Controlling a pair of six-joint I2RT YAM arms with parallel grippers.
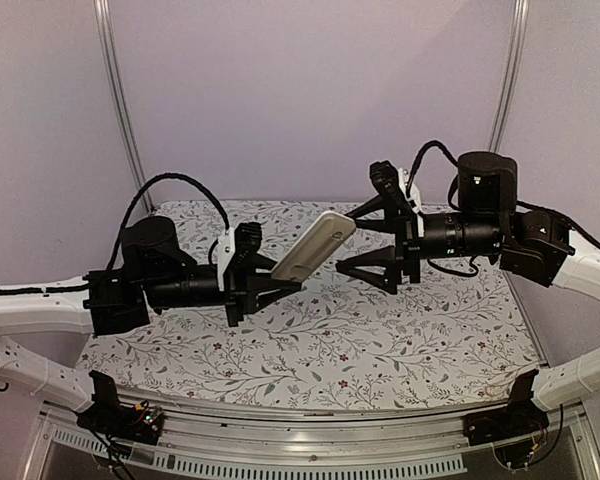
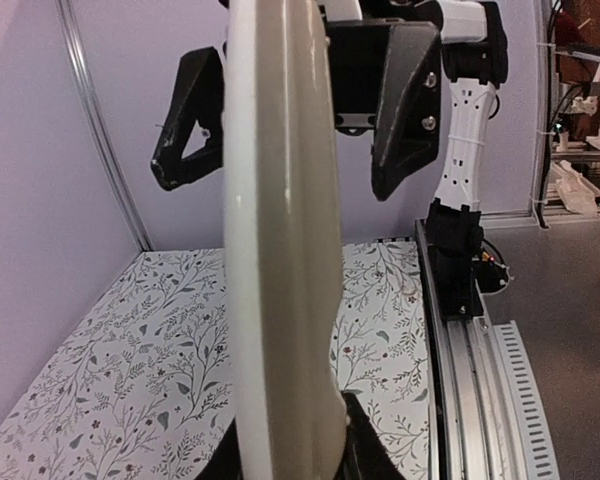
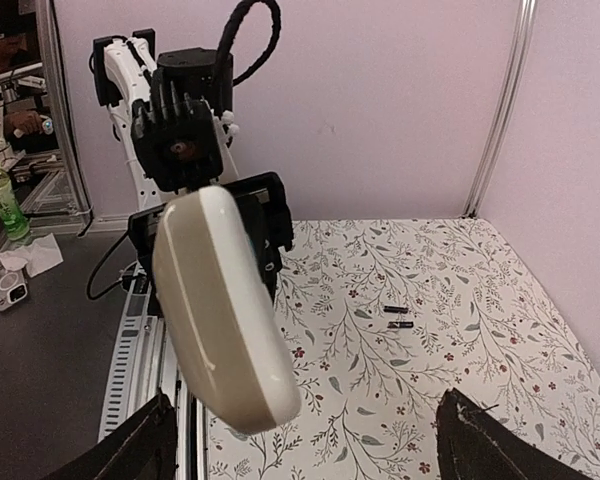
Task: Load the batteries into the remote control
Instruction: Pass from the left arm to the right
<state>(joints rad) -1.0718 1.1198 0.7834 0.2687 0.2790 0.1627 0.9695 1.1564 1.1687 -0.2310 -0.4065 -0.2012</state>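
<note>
The remote control (image 1: pixel 315 247) is held in the air, tilted up to the right, tan back showing. My left gripper (image 1: pixel 283 277) is shut on its lower end; the left wrist view shows the remote (image 2: pixel 280 250) edge-on rising from the gripper (image 2: pixel 292 445). My right gripper (image 1: pixel 375 238) is open wide just right of the remote's upper end, not touching it. In the right wrist view the remote (image 3: pixel 220 310) hangs ahead between the spread fingers of the right gripper (image 3: pixel 305 440). Two batteries (image 3: pixel 399 318) lie side by side on the floral table beyond it.
The floral table cover (image 1: pixel 380 340) ends at a metal rail (image 1: pixel 310 440) along the near edge. Purple walls with upright metal posts (image 1: pixel 120 110) close in the back and sides. A side bench with a green bottle (image 3: pixel 5 205) stands outside the cell.
</note>
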